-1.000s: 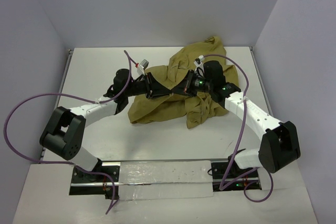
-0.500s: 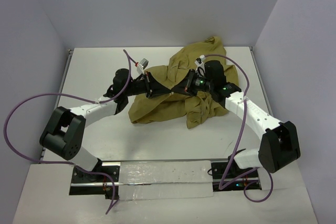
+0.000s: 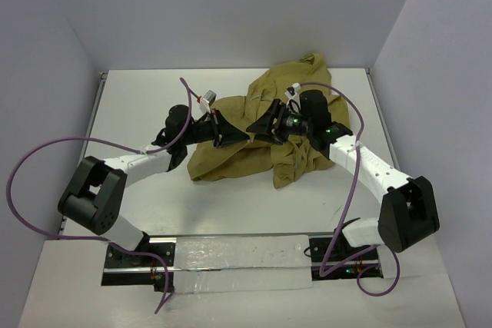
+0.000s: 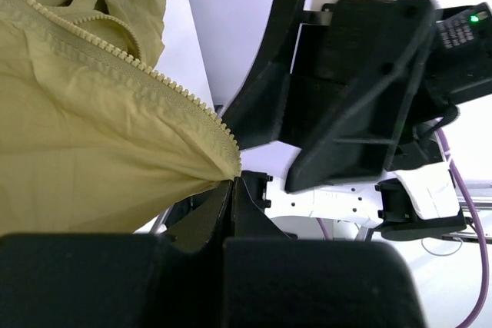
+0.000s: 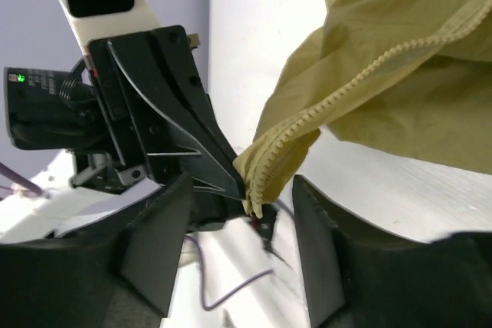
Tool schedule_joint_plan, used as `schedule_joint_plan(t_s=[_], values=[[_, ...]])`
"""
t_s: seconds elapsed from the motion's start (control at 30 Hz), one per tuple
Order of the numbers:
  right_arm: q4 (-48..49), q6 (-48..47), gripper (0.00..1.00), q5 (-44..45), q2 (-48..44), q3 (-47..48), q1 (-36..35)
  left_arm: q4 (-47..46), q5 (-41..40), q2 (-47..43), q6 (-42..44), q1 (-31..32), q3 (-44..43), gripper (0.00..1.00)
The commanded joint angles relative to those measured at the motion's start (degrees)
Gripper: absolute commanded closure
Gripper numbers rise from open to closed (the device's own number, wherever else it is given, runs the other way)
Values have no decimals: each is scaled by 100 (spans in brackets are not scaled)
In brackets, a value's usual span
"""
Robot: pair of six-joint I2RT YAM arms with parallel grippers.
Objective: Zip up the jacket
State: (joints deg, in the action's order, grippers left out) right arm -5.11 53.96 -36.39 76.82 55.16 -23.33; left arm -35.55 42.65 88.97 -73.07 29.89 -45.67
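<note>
The olive-tan jacket (image 3: pixel 300 90) lies crumpled at the back right of the table. My left gripper (image 3: pixel 231 134) is shut on the end of its zipper edge, and in the left wrist view the cloth (image 4: pixel 92 113) with its row of teeth (image 4: pixel 154 74) runs down into the closed tips (image 4: pixel 233 182). My right gripper (image 3: pixel 257 127) faces the left one, a small gap apart. In the right wrist view its jaws stand open (image 5: pixel 240 228). The pinched zipper end (image 5: pixel 257 186) hangs between its fingers and touches neither.
The white table (image 3: pixel 154 97) has walls on the left, back and right. A purple cable (image 3: pixel 23 167) loops out from the left arm, another (image 3: pixel 350 190) runs along the right arm. A metal rail (image 3: pixel 231 255) crosses the near edge.
My right gripper has opened and let go of the jacket's zipper edge. My left gripper closed on that edge and stayed in place.
</note>
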Motion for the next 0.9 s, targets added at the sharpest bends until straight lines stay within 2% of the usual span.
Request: schedule_joint_plan(t_s=[0.0, 0.2, 0.4, 0.5, 0.67, 0.73, 0.87], values=[[-779, -679, 33, 422, -216, 576, 51, -3, -41, -240, 149, -59, -9, 100], [-1855, -1421, 32, 1353, -589, 726, 203, 208, -43, -319, 311, -106, -37, 100], [-2740, -1957, 38, 2633, -997, 110, 215, -114, -123, -378, 88, -132, 62, 100], [-3044, -2094, 40, 3342, -1079, -228, 215, -252, -505, -519, -57, -141, 188, 100], [-3367, -2170, 42, 4087, -752, -353, 215, 139, -624, -482, 155, -136, 9, 100], [-3343, -2234, 46, 4372, -641, -313, 239, 209, -565, -450, 182, -133, -36, 100], [-3271, -2398, 49, 4437, -189, -116, 295, 273, -525, -397, 202, -137, -74, 100]])
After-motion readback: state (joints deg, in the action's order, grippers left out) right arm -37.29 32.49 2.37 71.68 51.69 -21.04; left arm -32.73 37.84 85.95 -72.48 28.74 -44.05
